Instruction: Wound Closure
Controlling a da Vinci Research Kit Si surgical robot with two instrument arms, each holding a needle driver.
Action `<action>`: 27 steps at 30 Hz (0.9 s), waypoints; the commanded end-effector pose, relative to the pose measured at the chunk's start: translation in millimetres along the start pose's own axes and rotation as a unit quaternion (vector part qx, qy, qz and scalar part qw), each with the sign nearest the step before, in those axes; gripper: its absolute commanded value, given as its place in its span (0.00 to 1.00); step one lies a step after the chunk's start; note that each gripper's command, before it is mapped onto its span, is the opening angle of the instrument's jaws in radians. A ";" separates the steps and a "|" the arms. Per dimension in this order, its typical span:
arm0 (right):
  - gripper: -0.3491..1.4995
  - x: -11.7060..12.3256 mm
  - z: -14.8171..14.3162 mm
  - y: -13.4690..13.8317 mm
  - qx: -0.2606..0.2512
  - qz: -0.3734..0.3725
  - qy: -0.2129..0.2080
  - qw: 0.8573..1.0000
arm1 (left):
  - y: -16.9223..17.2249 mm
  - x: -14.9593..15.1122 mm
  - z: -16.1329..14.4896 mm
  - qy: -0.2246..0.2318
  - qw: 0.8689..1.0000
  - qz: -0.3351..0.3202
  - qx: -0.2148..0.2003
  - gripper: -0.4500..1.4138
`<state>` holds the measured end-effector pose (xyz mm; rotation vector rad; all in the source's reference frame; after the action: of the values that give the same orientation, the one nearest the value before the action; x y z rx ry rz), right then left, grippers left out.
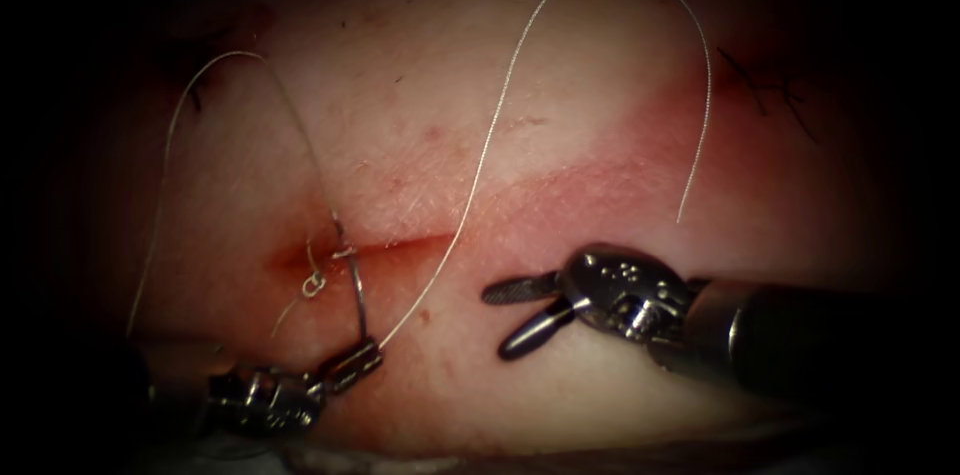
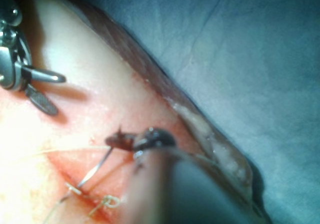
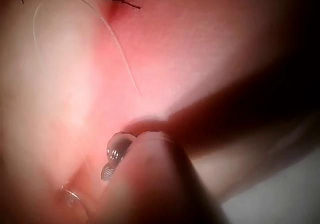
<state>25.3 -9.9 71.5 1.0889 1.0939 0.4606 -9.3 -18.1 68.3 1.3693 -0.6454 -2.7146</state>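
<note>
Steel needle (image 1: 355, 280) in left tool (image 1: 352, 365); right tool (image 1: 515, 315) empty.

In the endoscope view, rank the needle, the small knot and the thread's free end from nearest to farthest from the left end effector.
1. Needle: held in the left end effector, its far end in the tissue at the cut.
2. Small knot: just left of the needle, below the cut.
3. Thread's free end: far right, above the open right end effector.

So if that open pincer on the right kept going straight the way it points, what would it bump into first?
Probably the thread slanting up from the left pincer, which holds the needle near its tip. The right pincer, open and holding nothing, points left toward it, though depth is unclear and it might pass above.
</note>
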 end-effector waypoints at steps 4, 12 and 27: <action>0.91 0.0 1.3 -0.8 0.000 0.004 0.009 1.000 | 1.3 3.3 -2.5 0.009 1.000 -0.015 -0.010 0.00; 0.91 3.0 2.4 -3.9 -0.020 0.027 0.053 0.998 | -2.8 11.4 -7.0 0.035 0.999 -0.033 0.003 0.00; 0.89 8.3 1.1 -11.1 -0.048 0.035 0.102 0.993 | -19.2 14.5 -11.5 0.083 0.992 -0.025 0.087 0.00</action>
<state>27.1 -8.4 57.4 1.0079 1.2026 0.6892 -5.9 -6.8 43.0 1.6509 -0.8758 -2.5919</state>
